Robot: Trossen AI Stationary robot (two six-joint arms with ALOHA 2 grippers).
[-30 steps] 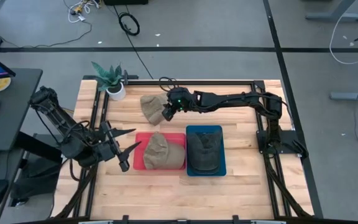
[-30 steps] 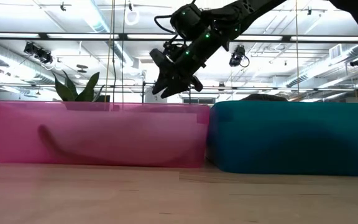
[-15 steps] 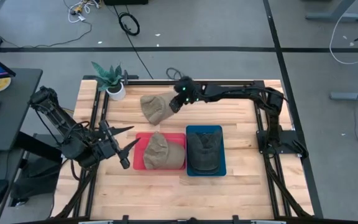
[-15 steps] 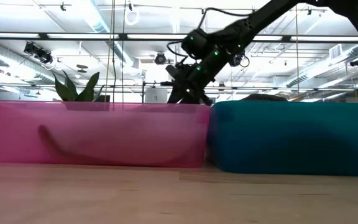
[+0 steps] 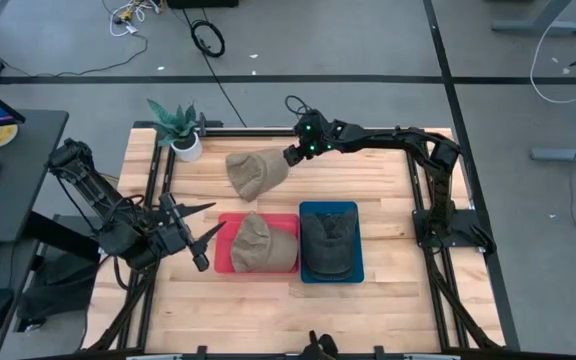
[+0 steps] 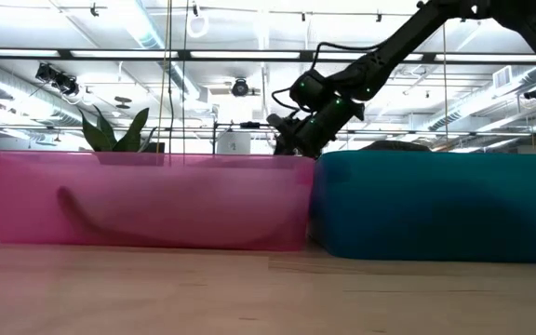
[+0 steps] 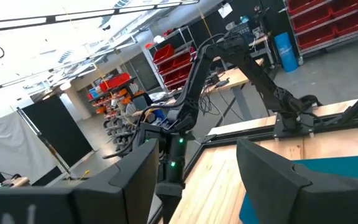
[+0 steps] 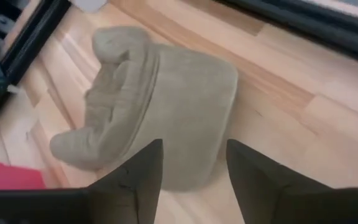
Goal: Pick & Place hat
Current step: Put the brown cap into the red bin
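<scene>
A tan hat [image 5: 251, 173] lies on the bare wood near the table's far edge, its brim [image 8: 197, 106] flat on the table and pointing toward the right arm. My right gripper [image 5: 293, 155] is open just right of that brim; in its wrist view the right gripper [image 8: 194, 171] has one finger over the brim's edge and one over the wood. A second tan hat [image 5: 256, 243] sits in the pink bin [image 5: 222, 262], and a dark hat [image 5: 330, 243] in the blue bin [image 5: 356, 272]. My left gripper [image 5: 203, 237] waits open, left of the pink bin.
A small potted plant [image 5: 180, 128] stands at the table's far left corner. Black frame rails [image 5: 238, 130] run along the far and side edges. The pink bin [image 6: 147, 200] and the blue bin [image 6: 440, 205] fill the low view. Bare wood lies in front of the bins.
My right gripper has drawn back from above the tan hat's crown toward the table's far right, past the brim, and shows lower in the low view. It has stayed open. The hat on the table has not moved.
</scene>
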